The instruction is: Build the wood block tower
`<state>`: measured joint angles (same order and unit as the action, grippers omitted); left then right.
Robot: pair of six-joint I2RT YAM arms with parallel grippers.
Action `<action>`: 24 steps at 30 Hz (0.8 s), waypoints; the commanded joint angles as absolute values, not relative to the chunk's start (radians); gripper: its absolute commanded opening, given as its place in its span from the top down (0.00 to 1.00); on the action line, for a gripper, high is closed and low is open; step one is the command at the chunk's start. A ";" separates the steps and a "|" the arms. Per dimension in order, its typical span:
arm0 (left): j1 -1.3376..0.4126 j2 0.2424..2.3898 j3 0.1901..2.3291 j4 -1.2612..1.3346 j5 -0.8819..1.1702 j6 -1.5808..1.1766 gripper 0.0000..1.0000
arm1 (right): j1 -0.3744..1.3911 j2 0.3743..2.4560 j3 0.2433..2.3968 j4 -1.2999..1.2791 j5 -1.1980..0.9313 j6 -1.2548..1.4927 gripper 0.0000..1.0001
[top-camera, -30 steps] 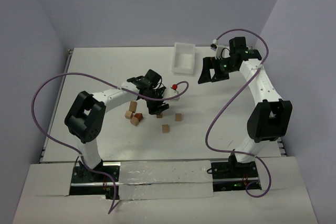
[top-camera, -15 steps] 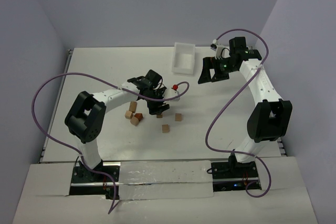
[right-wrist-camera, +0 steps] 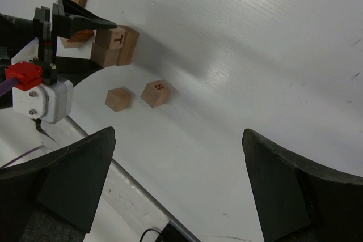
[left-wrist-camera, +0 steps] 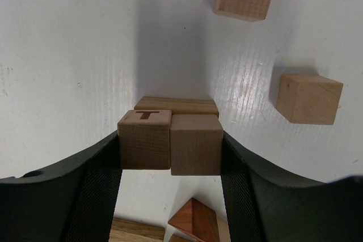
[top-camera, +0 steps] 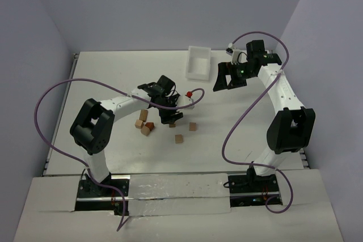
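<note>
Stacking has barely begun on the table (top-camera: 113, 72): beside the tray (top-camera: 191, 63) your right gripper (top-camera: 225, 81) hangs wide open and empty, while your left gripper (left-wrist-camera: 170, 145) clamps a T-marked cube (left-wrist-camera: 144, 139) and plain cube (left-wrist-camera: 195, 143) side by side at the flat block (left-wrist-camera: 177, 106), so next seat them squarely, then release.

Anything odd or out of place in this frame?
Yes: the left gripper is clamped on two cubes at once, a lettered block and a plain cube, side by side. Nothing looks spilled or damaged.

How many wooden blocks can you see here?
9 blocks, roughly: a T block and a plain cube between the left fingers, a flat piece under them, two loose cubes nearby, a cluster of four beside the left arm. More may be hidden.
</note>
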<state>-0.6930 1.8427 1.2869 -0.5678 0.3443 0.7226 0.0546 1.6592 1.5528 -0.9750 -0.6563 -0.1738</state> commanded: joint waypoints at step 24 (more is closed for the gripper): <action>-0.703 1.820 1.316 -0.566 0.352 0.739 0.01 | 0.063 1.668 1.598 -0.999 -0.679 -0.189 0.00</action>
<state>-0.6949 1.8465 1.2869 -0.5690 0.3435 0.7403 0.0547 1.6760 1.5597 -0.9886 -0.6632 -0.1776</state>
